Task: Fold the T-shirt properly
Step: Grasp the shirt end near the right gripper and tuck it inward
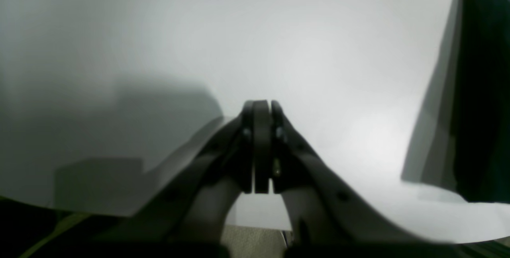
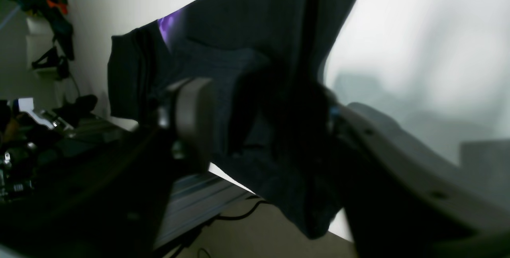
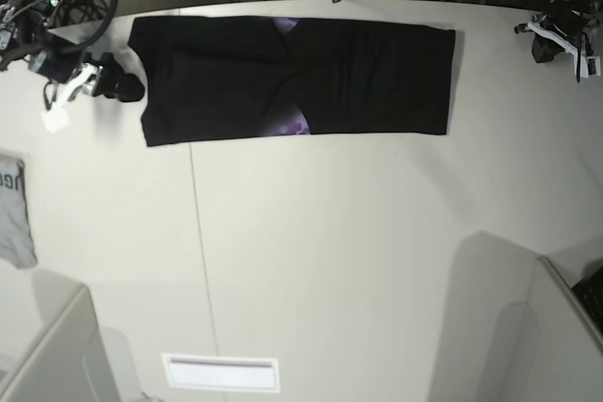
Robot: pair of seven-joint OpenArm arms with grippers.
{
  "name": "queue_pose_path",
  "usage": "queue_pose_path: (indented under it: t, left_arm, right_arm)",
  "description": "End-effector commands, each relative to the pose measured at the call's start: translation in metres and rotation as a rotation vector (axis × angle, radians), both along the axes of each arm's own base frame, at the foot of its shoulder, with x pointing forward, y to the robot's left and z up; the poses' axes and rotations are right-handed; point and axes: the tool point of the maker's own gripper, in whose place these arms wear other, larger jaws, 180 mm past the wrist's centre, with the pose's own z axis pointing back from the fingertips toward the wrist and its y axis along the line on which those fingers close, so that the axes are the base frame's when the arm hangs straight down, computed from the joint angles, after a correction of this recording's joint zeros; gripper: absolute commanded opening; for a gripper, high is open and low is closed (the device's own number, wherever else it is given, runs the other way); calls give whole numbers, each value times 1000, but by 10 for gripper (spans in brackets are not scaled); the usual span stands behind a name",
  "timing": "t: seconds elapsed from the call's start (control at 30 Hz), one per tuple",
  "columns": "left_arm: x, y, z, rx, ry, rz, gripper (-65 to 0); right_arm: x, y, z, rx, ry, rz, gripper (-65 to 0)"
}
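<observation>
One black T-shirt (image 3: 292,77), folded into a long band across the far edge of the white table (image 3: 358,261).
Purple print shows at its middle seam. Right gripper (image 3: 121,88) sits at the shirt's short end, jaws apart, nothing between them. Left gripper (image 1: 261,146) is closed on nothing, apart from the other end. Broad bare tabletop lies nearer; a grey garment (image 3: 14,209) rests at one side edge.

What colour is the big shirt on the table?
The T-shirt is black, with bits of purple print peeking out at the folds. The base view shows it best.
</observation>
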Motion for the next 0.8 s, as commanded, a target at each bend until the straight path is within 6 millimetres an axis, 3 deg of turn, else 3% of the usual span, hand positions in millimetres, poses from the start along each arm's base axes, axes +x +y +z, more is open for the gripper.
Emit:
queue_pose_path:
  t: [0.0, 0.03, 0.1, 0.23, 0.43, 0.63, 0.77]
  left_arm:
    - [6, 4, 10, 16, -36, -13, -650]
    - [6, 4, 10, 16, -37, -13, -650]
    - [6, 4, 10, 16, -37, -13, -650]
    - [6, 4, 10, 16, -36, -13, -650]
    - [5, 4, 10, 17, -35, -12, -650]
    - [4, 3, 9, 13, -33, -12, -650]
    - [4, 3, 9, 13, -33, -12, -650]
  right_arm:
    - [7, -4, 12, 3, -48, -3, -408]
    - [7, -3, 13, 15, -52, -4, -440]
    - [8, 1, 16, 54, -69, -1, -434]
    - [12, 1, 18, 94, -79, -9, -251]
    - [14, 2, 17, 55, -56, 64, -248]
    - [2, -2, -21, -162, 98, 174, -248]
    - [-1, 2, -25, -195, 72, 247, -248]
